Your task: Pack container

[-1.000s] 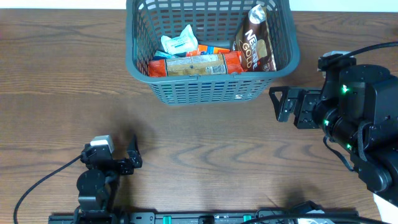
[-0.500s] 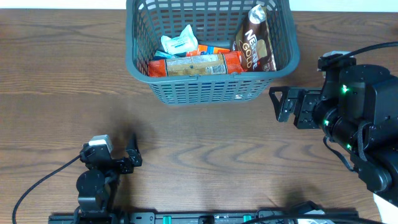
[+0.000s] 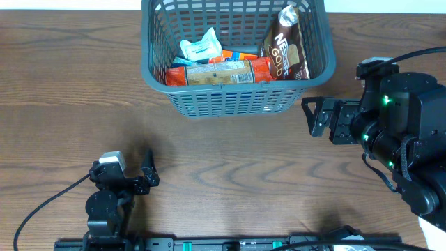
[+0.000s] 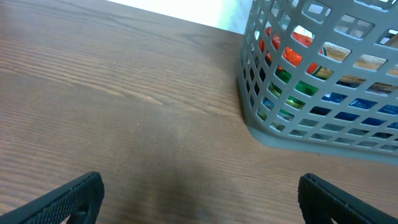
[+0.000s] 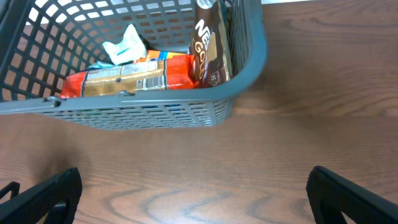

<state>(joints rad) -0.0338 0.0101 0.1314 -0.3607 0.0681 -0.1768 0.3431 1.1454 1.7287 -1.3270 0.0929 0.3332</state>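
No change shows across the last second, so we judge the packing finished or paused. We see no loose groceries on the table (image 3: 230, 174). The container (image 3: 148, 66) sits at twelve o'clock. The right gripper (image 5: 193, 186) hangs released at three o'clock, and the left gripper (image 4: 199, 193) is spread and empty at seven. Inside the container lie a biscuit pack (image 3: 219, 72), a coffee sachet (image 3: 287, 45) and a small white packet (image 3: 201, 49).

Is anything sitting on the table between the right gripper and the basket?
Nothing visible does. Only wooden table lies between the open right gripper and the container, whose side wall faces it.
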